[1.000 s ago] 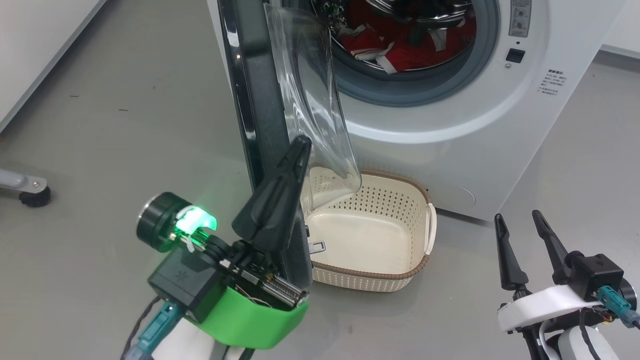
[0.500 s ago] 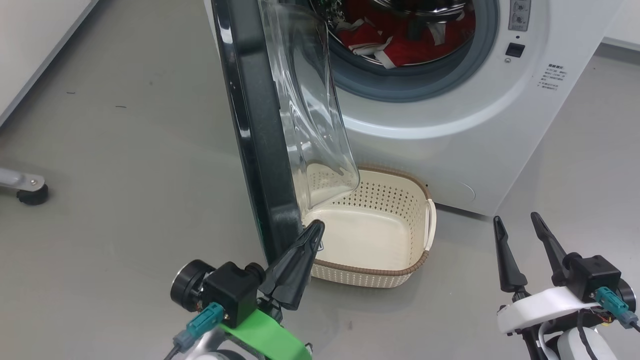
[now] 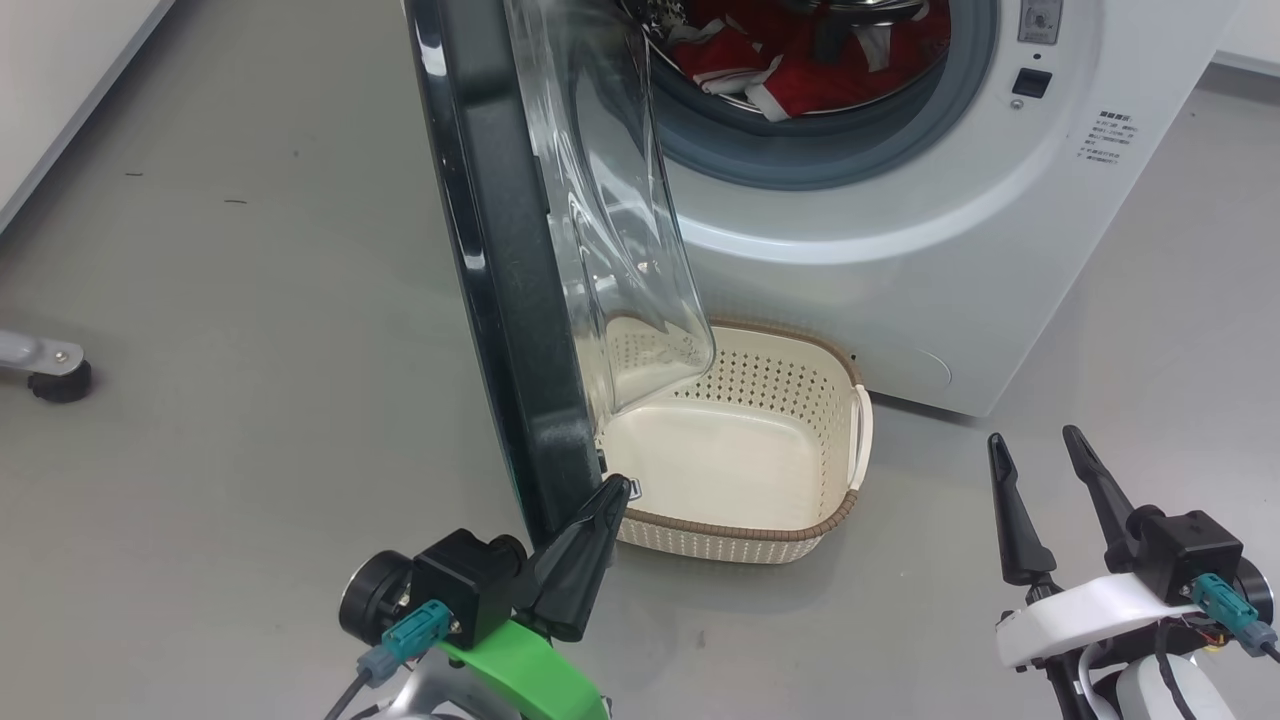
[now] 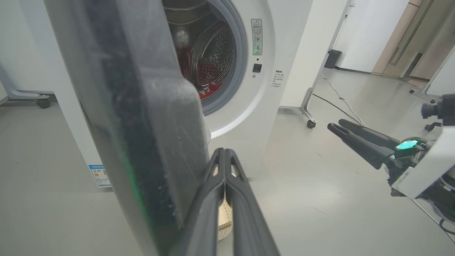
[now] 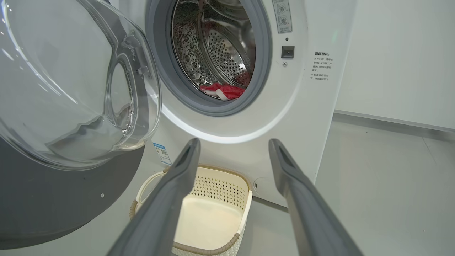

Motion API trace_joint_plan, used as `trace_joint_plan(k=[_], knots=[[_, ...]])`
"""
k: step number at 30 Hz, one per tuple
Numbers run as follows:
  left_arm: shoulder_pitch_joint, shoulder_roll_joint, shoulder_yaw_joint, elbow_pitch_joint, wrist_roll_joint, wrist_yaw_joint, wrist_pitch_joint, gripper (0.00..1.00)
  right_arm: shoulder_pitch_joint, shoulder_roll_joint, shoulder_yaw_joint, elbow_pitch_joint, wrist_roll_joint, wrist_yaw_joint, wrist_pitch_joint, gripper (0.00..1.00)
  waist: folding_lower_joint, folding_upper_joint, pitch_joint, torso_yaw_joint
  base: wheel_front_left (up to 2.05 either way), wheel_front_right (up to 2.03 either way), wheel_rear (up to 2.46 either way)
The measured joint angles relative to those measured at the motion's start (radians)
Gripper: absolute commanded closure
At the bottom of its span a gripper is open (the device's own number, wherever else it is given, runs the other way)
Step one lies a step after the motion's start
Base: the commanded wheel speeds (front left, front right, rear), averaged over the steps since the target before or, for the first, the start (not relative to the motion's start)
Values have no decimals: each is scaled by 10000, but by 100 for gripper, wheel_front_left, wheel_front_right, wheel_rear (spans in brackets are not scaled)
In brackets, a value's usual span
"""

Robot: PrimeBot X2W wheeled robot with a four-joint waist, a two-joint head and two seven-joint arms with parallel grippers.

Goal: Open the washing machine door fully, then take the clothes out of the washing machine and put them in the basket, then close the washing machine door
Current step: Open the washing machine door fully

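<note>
Door: the washing machine door (image 3: 500, 280) is standing edge-on to you in head view, running 12 to 6 o'clock. It looks only part-open, w/ its glass bowl (image 3: 620, 250) hanging over the basket (image 3: 740, 530).
L gripper: the left gripper (image 3: 612, 490) is sitting clenched on nothing, tip at the door's 6 o'clock edge. Touching or just beside, can't tell.
R gripper: the right gripper (image 3: 1033, 436) is hanging released at 4 o'clock, well apart from door & basket.
Clothes: the clothes (image 3: 800, 60) are lying in the drum (image 5: 220, 46) of the washing machine (image 3: 900, 250), at 12 o'clock.
Door handling: prob. stiff & fairly heavy, swinging on its hinge. The glossy rim is likely slippery, so you're better off pushing w/ closed fingers on the rim's inner face near the free edge, not on the glass.
Clothes handling: prob. soft, light, limp. You're wanting a pinch on a raised fold at the pile's front; expect draping.
Basket: light plastic, sitting on the floor (image 3: 250, 350) at the drum's 6 o'clock. A knock is likely sending it sliding.
</note>
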Motion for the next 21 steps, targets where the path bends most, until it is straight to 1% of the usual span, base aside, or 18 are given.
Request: trace_joint_plan(k=[9, 14, 21], knots=[[-2, -71, 270, 309, -86, 284, -21, 100, -42, 15, -119, 29, -21, 40, 0, 0, 0, 0, 111, -47, 0, 0, 0], [3, -148, 405, 389, -86, 454, -205, 100, -57, 27, -186, 36, -65, 42, 0, 0, 0, 0, 135, -33, 0, 0, 0], [56, -215, 717, 566, -102, 880, -514, 100, -64, 58, -244, 79, -77, 117, 0, 0, 0, 0, 127, 34, 0, 0, 0]])
